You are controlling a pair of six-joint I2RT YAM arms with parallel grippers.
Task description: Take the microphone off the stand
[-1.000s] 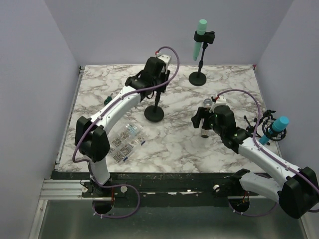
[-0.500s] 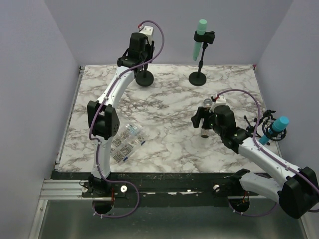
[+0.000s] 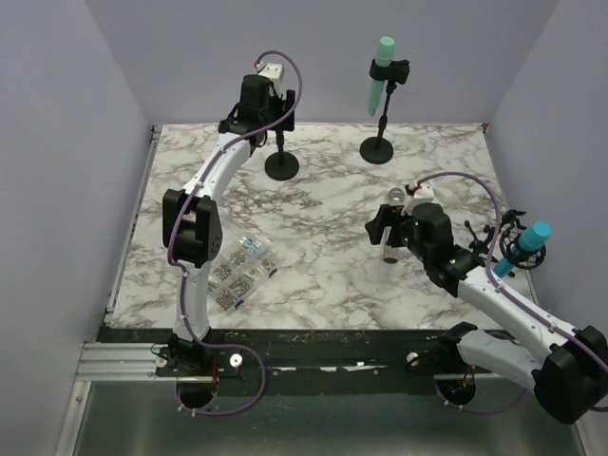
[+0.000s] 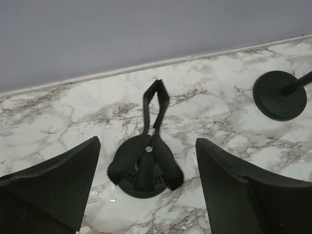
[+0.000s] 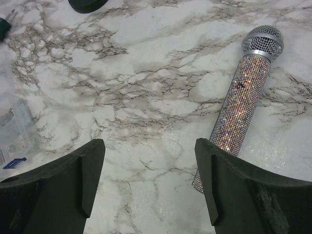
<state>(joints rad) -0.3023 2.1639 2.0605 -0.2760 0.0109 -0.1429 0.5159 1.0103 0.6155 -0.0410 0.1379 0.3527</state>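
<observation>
A glittery microphone [image 5: 242,100] lies flat on the marble table [image 3: 323,275], just right of my open right gripper [image 5: 148,144], whose right finger is close beside its lower end. In the top view this microphone [image 3: 391,228] is partly hidden under that gripper [image 3: 385,233]. At the back of the table stands a black stand [image 3: 282,163] with an empty clip [image 4: 155,105]. My left gripper [image 4: 147,144] hovers over it, jaws open on either side and touching nothing. In the top view, the left gripper [image 3: 271,128] is high at the rear.
A second stand [image 3: 380,142] at the back holds a teal microphone [image 3: 380,71]; its base [image 4: 279,95] shows in the left wrist view. Another teal microphone [image 3: 528,241] sits off the table's right edge. A clear box of small parts [image 3: 242,271] lies front left. Walls enclose the table.
The left arm carried the empty stand from the table's middle to the back, set it down and opened its jaws. The right arm stayed put.
</observation>
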